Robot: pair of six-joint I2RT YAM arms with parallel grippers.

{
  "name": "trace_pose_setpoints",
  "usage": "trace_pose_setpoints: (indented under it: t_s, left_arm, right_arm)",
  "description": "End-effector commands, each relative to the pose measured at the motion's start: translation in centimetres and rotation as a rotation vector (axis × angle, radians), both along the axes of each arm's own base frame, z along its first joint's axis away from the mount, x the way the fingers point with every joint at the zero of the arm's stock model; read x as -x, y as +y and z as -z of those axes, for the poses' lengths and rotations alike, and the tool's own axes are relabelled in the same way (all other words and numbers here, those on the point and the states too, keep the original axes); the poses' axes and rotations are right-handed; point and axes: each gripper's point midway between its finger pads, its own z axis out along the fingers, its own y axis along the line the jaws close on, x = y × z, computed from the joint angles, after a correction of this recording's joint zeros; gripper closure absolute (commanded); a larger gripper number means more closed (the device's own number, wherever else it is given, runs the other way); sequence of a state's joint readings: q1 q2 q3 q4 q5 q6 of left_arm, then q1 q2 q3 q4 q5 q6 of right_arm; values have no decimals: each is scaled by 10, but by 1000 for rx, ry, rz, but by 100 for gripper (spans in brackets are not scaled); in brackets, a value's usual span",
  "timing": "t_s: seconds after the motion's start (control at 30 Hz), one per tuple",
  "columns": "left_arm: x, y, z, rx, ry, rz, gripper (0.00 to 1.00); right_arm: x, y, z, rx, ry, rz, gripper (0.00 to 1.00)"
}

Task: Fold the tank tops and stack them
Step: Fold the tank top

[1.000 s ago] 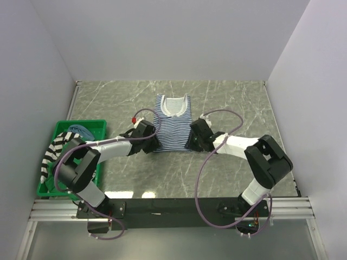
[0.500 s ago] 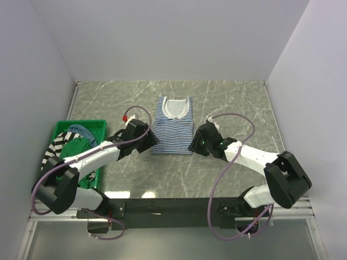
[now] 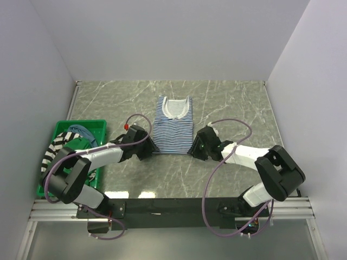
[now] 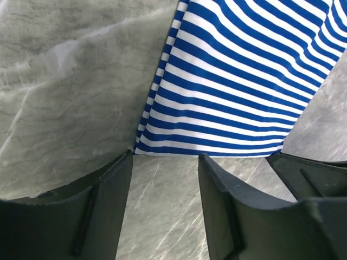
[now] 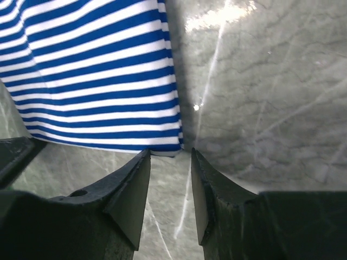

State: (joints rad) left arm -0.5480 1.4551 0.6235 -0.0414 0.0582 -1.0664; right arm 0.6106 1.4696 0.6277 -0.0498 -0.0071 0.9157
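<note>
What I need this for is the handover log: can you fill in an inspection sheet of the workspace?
Surface: grey marbled table, glossy.
Job's things: navy-white striped tank top flat mid-table, neckline far; black-white striped top and green top heaped in the green bin at left.
Clutter: nothing seen.
Grippers: left tool open at the hem's near left corner; right tool open at the near right corner; neither holds anything.
Cables: purple cables loop above both arms.
Surroundings: plain walls on three sides; metal rail at near edge.

Bright; glare on tbl (image 5: pixel 217 16), fingers (image 5: pixel 127 203) maybe soft.
</note>
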Motion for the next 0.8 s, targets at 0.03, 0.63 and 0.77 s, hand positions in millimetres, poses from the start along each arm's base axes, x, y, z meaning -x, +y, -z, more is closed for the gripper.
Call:
trace_pose_setpoints:
  t_s: [0.03, 0.63, 0.77]
  left_arm:
    - [0, 7, 16, -22, 25, -48, 45]
    - [-6, 13, 20, -119, -1, -28, 99]
    - [12, 6, 13, -115, -1, -5, 99]
  right_arm:
    - [-1, -6, 15, 19, 22, 39, 58]
    - [-16, -17, 15, 112, -34, 41, 100]
    - [-3, -16, 0, 98, -63, -2, 100]
